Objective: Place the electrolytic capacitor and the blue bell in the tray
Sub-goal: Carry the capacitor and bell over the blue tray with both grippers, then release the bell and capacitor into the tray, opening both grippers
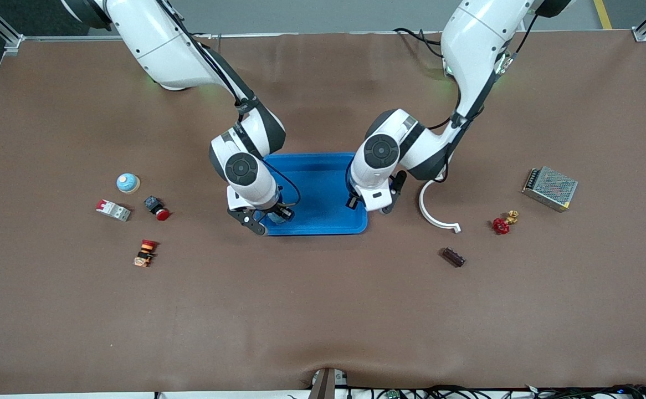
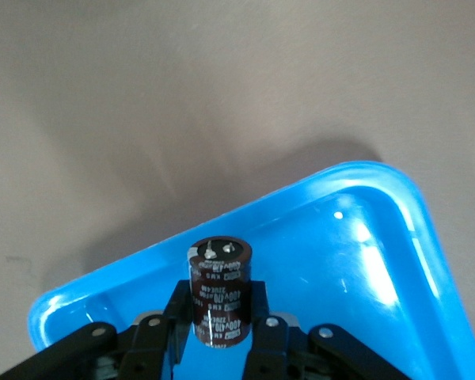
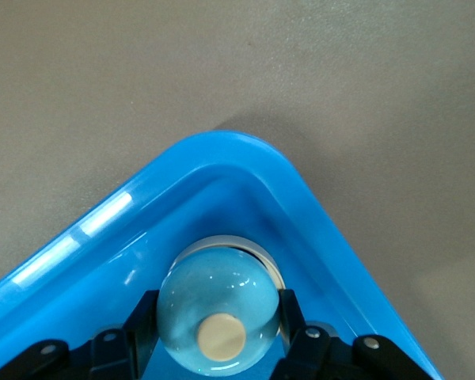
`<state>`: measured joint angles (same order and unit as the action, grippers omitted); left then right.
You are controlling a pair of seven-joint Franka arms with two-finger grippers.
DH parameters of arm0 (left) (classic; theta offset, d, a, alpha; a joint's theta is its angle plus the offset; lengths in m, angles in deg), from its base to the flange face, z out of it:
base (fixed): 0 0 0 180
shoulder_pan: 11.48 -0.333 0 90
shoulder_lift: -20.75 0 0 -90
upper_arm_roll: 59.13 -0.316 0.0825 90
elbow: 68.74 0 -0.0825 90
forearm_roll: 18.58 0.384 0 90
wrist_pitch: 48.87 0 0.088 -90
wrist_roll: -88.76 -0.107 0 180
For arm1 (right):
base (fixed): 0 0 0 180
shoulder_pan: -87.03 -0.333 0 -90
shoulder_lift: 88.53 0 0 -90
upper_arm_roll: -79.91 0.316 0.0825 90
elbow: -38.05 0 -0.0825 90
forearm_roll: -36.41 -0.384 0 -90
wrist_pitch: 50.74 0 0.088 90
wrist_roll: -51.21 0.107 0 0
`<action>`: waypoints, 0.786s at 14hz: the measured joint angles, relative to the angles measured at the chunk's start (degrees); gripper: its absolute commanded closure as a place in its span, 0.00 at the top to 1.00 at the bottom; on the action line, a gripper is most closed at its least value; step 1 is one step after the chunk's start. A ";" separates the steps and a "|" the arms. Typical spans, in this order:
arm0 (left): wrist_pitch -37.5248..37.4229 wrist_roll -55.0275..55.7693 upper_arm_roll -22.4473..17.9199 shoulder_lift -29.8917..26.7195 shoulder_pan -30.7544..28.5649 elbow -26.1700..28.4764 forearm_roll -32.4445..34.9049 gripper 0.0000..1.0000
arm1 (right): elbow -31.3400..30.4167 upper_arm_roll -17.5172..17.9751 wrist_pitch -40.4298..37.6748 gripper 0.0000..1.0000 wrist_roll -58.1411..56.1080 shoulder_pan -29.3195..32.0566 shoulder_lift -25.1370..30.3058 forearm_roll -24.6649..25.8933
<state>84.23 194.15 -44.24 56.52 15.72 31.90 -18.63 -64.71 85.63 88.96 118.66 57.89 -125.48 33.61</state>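
The bright blue tray (image 1: 317,183) lies at the table's middle. My left gripper (image 2: 219,305) is shut on a dark brown electrolytic capacitor (image 2: 218,289), held upright over the tray (image 2: 364,261) near its corner; in the front view this gripper (image 1: 370,204) is over the tray's near corner toward the left arm's end. My right gripper (image 3: 218,317) is shut on a light blue bell (image 3: 214,305) with a cream button, low in a tray corner (image 3: 222,158); in the front view this gripper (image 1: 270,215) is over the near corner toward the right arm's end.
Toward the right arm's end lie a second light blue domed bell (image 1: 128,182), a circuit breaker (image 1: 113,210), a red push button (image 1: 158,209) and an orange-red switch (image 1: 145,252). Toward the left arm's end lie a white curved piece (image 1: 456,227), a red valve (image 1: 501,224), a brown block (image 1: 453,256) and a metal box (image 1: 550,188).
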 measured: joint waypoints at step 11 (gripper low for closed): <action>0.42 4.48 0.07 2.59 3.23 -0.80 -3.42 0.00 | 8.06 -1.04 -19.73 1.00 -5.44 1.63 1.91 0.82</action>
<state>84.65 198.63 -44.17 59.11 18.94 31.11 -22.05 -56.64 84.59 69.23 113.22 59.51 -123.57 34.43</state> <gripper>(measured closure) 0.665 0.000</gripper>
